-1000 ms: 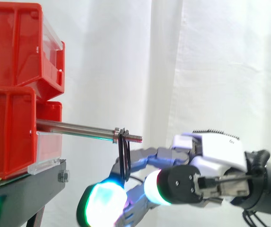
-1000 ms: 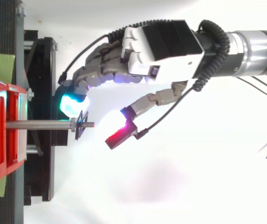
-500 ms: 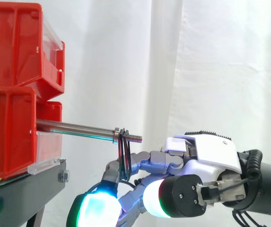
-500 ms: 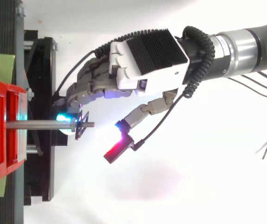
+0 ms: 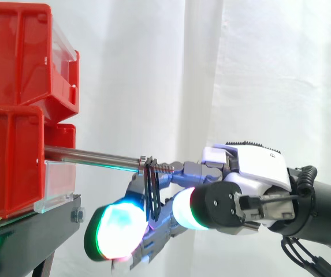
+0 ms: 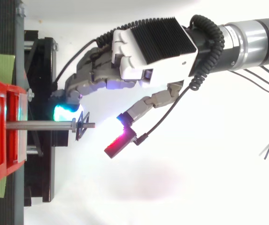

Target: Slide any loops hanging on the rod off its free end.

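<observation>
A bare metal rod [image 5: 93,156] sticks out level from the lower red bin [image 5: 9,161] and ends in a nut and a threaded free tip. Thin black loops [image 5: 152,193] hang on it just past the nut, close to the tip; from above the loops [image 6: 81,125] sit right at the rod [image 6: 40,125] end. My hand [image 5: 240,199] comes in from the right, a little below the rod. Its long fingers reach past the loops, and a cyan-green fingertip [image 6: 66,111] lies beside the rod behind them. The red-glowing thumb [image 6: 118,143] stands apart on the other side. The hand [image 6: 153,44] is open.
Two red bins are stacked at the left, the upper bin [image 5: 21,52] overhanging the rod's root. They rest on a black stand [image 5: 29,231] with a bolt at its corner. A white curtain [image 5: 257,75] hangs behind.
The hand rose toward the rod. Its cyan fingertip drew from under the rod to the far side of it, beside the loops. The loops stay by the nut.
</observation>
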### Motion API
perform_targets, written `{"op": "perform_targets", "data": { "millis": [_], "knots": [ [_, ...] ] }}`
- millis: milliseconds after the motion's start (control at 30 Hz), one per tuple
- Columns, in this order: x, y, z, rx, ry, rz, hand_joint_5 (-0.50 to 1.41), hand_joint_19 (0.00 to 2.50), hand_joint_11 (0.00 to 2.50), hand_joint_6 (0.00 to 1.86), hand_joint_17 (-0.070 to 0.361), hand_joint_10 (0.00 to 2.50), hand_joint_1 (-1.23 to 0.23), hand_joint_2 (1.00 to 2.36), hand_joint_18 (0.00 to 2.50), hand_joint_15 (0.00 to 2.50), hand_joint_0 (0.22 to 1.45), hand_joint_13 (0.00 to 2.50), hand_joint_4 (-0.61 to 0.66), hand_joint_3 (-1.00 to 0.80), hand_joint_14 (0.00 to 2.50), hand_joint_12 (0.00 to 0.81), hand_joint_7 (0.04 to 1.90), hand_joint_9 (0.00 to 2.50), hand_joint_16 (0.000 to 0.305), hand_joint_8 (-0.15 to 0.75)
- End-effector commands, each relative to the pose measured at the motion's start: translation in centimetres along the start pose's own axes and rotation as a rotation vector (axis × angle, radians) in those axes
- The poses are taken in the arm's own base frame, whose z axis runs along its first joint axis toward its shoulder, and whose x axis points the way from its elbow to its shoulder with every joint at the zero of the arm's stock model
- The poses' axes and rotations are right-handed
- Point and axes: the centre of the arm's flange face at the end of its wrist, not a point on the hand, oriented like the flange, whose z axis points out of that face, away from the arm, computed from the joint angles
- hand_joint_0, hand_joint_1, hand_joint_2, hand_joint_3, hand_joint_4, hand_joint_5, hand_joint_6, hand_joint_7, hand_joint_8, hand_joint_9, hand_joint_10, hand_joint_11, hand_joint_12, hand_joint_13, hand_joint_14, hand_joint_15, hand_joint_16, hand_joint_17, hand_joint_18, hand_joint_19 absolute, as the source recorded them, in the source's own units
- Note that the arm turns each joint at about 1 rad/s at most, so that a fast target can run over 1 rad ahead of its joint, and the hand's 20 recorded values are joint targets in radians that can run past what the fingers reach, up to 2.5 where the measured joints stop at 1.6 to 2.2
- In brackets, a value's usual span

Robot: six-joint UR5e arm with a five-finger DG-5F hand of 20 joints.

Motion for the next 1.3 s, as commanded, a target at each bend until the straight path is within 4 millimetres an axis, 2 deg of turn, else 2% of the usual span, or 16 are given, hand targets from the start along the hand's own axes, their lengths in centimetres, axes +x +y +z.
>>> {"op": "perform_targets", "data": {
  "millis": [0, 500, 800, 933, 1100, 1267],
  "knots": [
    [-0.21, -0.01, 0.21, 0.000, -0.025, 0.009, -0.18, 0.33, 0.27, 0.50, 0.096, 0.01, -0.49, 1.01, 0.72, 0.16, 0.56, 0.77, 0.22, -0.38, 0.01, 0.303, 0.95, 0.72, 0.043, 0.286],
    [-0.34, 0.12, 0.43, -0.001, -0.032, 0.008, -0.17, 0.33, 0.28, 0.50, 0.096, 0.01, -0.49, 1.01, 0.73, 0.16, 0.57, 0.77, 0.22, -0.38, 0.01, 0.301, 1.00, 0.72, 0.043, 0.287],
    [-0.56, 0.40, 0.81, -0.013, -0.034, 0.006, -0.15, 0.34, 0.28, 0.50, 0.094, 0.01, -0.56, 1.01, 0.75, 0.17, 0.58, 0.80, 0.20, -0.39, 0.01, 0.288, 1.13, 0.74, 0.042, 0.279],
    [-0.55, 0.33, 0.70, -0.011, -0.027, 0.007, -0.14, 0.34, 0.30, 0.50, 0.091, 0.01, -0.58, 1.01, 0.77, 0.17, 0.58, 0.81, 0.17, -0.39, 0.01, 0.283, 1.28, 0.78, 0.040, 0.275],
    [-0.63, 0.28, 0.68, -0.014, -0.028, 0.006, -0.16, 0.34, 0.30, 0.60, 0.090, 0.01, -0.59, 1.01, 0.77, 0.17, 0.59, 0.82, 0.16, -0.38, 0.01, 0.282, 1.16, 0.78, 0.040, 0.274],
    [-0.66, 0.29, 0.70, -0.016, -0.030, 0.005, -0.19, 0.35, 0.32, 0.76, 0.088, 0.01, -0.59, 1.01, 0.78, 0.17, 0.60, 0.83, 0.14, -0.35, 0.01, 0.280, 0.96, 0.79, 0.039, 0.272]
  ]
}}
